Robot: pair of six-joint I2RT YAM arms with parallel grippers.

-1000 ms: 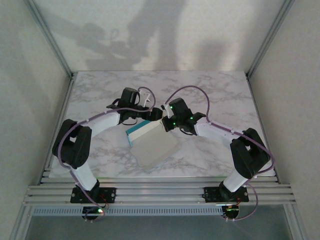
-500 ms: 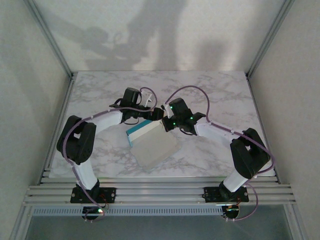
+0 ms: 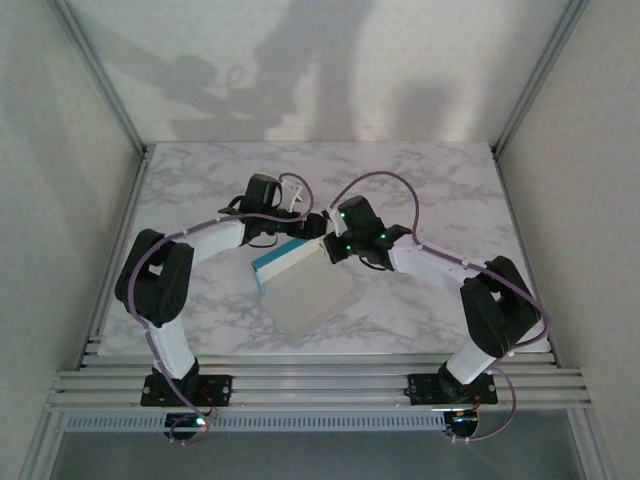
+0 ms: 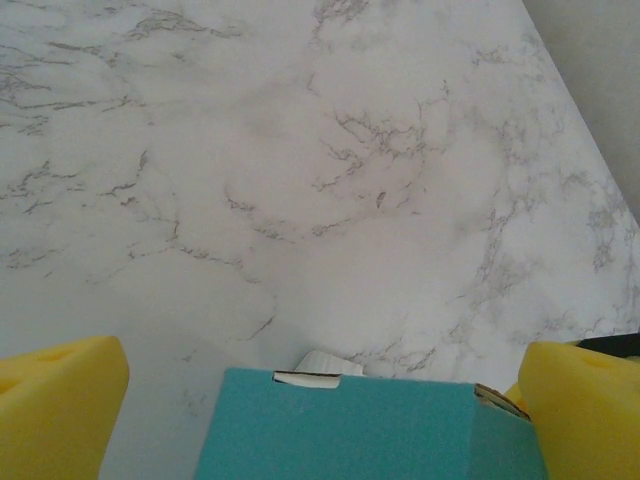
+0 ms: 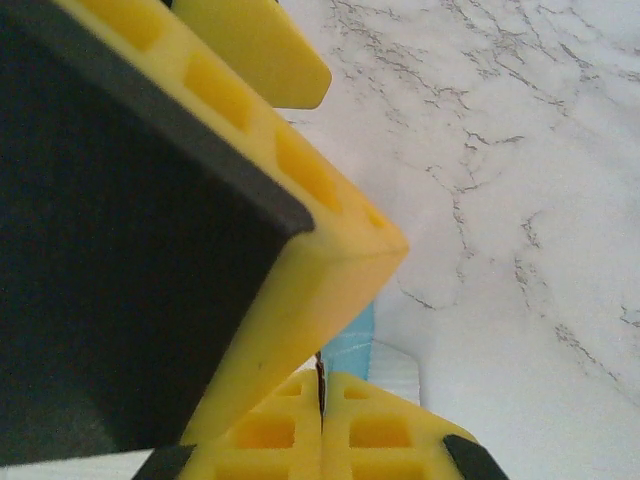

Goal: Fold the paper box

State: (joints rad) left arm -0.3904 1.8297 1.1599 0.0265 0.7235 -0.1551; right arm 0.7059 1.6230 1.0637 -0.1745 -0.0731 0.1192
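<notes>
Paper box (image 3: 305, 290) sat on counter (image 3: 200, 190); left end effector (image 4: 320, 400) gaped wide astride its turquoise side; right end effector (image 5: 322, 400) closed at its corner; uneven squeeze could buckle thin card.

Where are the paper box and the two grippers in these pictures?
paper box (image 3: 312, 292), top view, off-white upper face.
left gripper (image 4: 323, 362), left wrist view, midway between its yellow fingers.
right gripper (image 5: 321, 392), right wrist view, seam between its shut fingers.

yellow foam fingers (image 4: 60, 400), purple cables (image 3: 385, 175)
</notes>
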